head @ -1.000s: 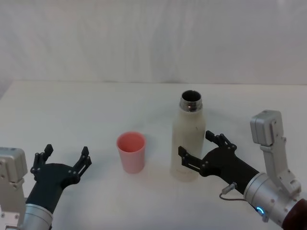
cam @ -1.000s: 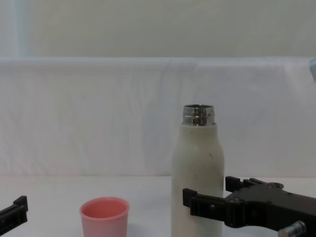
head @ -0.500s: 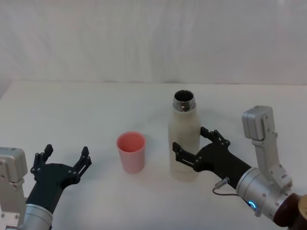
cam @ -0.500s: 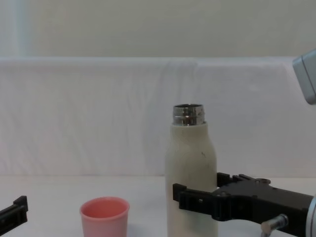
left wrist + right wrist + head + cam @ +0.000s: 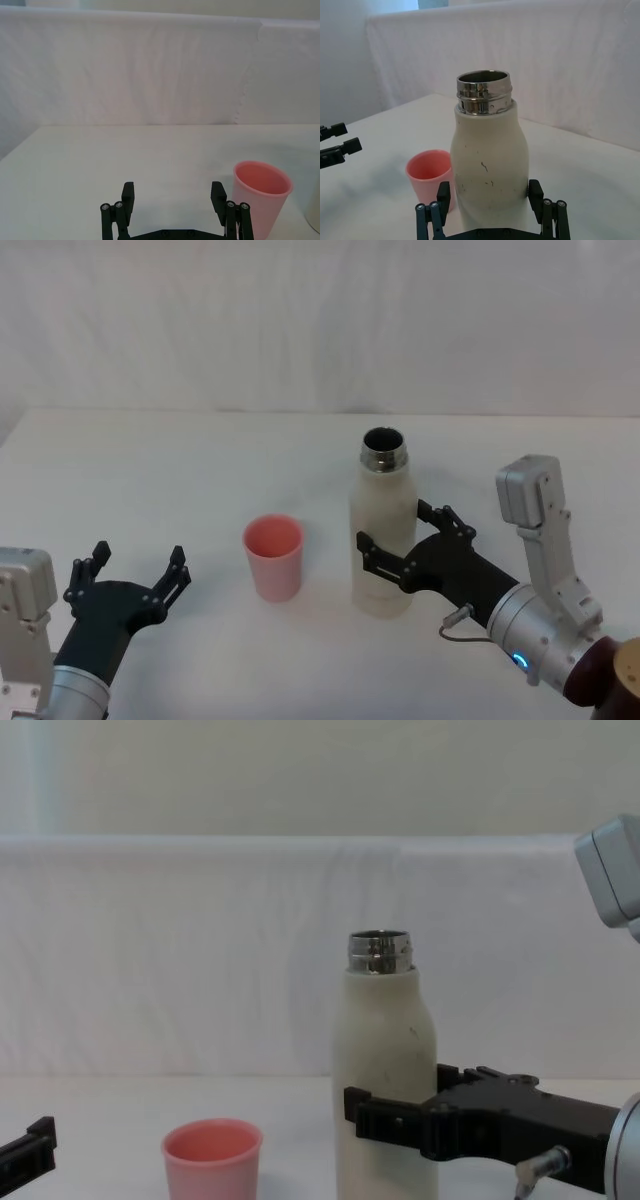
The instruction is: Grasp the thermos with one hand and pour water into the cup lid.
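- The thermos (image 5: 383, 530) stands upright on the white table (image 5: 200, 470), its open steel neck pointing up and its cream body marked with small dark scuffs.
- The right hand (image 5: 397, 553) reaches in from the robot's right and straddles the lower half of the thermos, one black finger on the side nearer the robot, the other behind the bottle.
- In the right wrist view the fingers (image 5: 536, 192) stand open on either side of the bottle, not closed on it; the bottle's base looks set on the table, though the contact itself is hard to judge.
- The cup lid (image 5: 273, 557), salmon-pink and upright with its mouth open, stands on the table just beside the thermos on the robot's left, apart from it.
- The left hand (image 5: 137, 580) rests low near the robot's left front of the table, fingers spread wide and holding nothing, well apart from the cup lid.
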`<state>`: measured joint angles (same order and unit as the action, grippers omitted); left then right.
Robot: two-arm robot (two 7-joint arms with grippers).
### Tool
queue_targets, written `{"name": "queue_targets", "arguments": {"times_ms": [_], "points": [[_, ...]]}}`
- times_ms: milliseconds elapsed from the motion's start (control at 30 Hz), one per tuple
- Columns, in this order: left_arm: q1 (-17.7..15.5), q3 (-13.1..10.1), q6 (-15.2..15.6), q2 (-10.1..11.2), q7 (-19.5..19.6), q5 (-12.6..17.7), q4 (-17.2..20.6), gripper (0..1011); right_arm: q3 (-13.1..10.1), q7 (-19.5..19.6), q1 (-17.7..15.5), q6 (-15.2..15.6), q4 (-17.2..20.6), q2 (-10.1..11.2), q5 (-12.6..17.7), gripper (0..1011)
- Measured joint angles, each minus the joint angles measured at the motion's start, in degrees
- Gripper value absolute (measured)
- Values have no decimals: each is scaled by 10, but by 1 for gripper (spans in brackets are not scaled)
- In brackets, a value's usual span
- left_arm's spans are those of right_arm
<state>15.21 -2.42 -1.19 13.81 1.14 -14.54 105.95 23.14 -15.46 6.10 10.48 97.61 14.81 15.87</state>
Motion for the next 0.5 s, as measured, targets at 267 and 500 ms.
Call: {"name": "queue_targets", "arguments": {"times_ms": [267, 500], "points": [[0, 0, 0, 0, 0, 0, 0, 1001, 0, 2, 6, 1, -4, -4, -7, 1001], [0, 0, 0, 0, 0, 0, 0, 1001, 1, 3, 16, 1, -15, -10, -14, 1001]]}}
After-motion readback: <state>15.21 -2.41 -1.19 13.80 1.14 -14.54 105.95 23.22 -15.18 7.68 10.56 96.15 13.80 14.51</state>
